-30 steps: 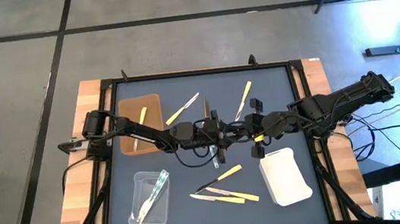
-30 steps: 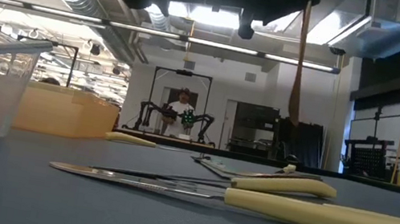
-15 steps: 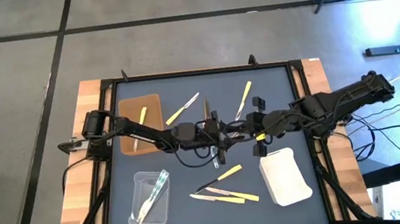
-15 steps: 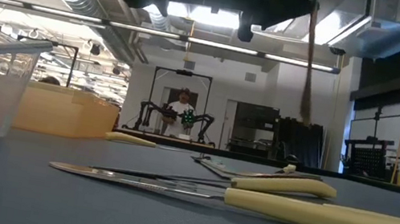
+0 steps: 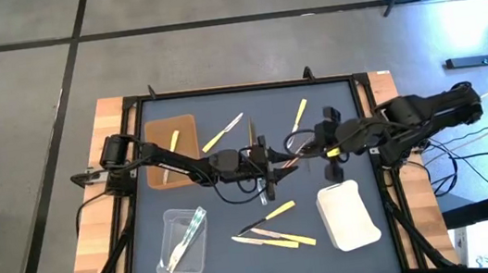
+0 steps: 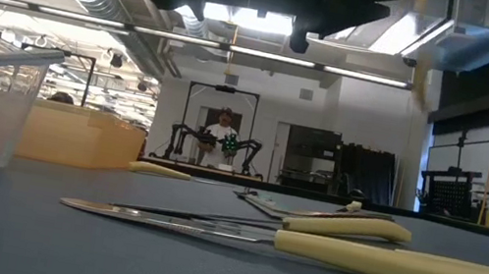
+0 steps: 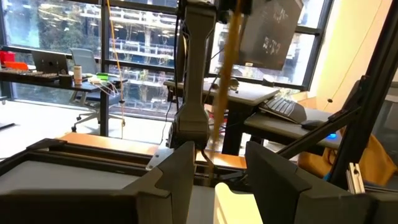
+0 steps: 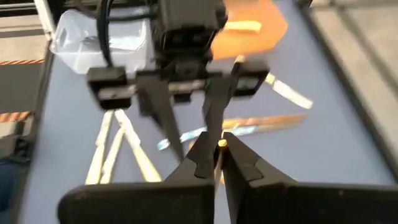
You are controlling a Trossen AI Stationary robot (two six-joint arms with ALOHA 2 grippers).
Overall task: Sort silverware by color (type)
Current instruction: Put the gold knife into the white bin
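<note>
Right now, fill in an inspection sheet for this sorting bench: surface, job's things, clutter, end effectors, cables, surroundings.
Surface: dark mat on a wood-edged table.
Job's things: yellow cutlery lies loose on the mat, with one piece on the brown tray; teal-and-white cutlery is in the clear tray; the white tray looks empty.
Clutter: nothing seen.
End effectors: the left end effector is open at mid-table; the right end effector is shut on a wooden stick.
Cables: a black cable loop hangs by the left arm.
Surroundings: a person is far off behind the table.
</note>
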